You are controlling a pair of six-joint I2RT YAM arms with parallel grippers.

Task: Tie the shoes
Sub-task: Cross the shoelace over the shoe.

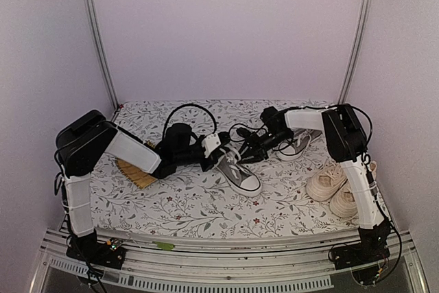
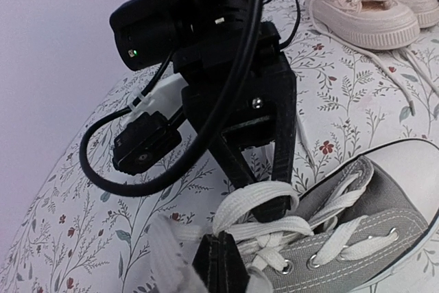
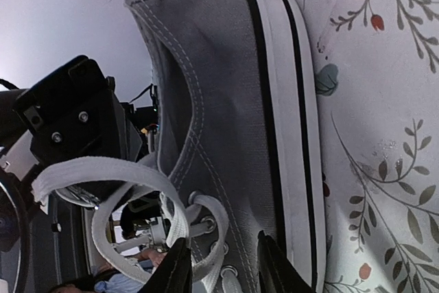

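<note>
Grey shoe (image 1: 240,175) central; cream pair (image 1: 326,183) right-edge.

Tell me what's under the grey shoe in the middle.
A flowered cloth spreads around the grey shoe. The patch beneath its sole is covered, so anything there cannot be seen.

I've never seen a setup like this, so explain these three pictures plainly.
Two robot arms, each ending in a two-fingered hand, work over a flowered cloth. One picture looks down from above; the others come from wrist cameras. On the cloth lie a grey shoe, its mate and a cream pair. The left hand is shut on the grey shoe's lace; the right hand is open close by.
</note>
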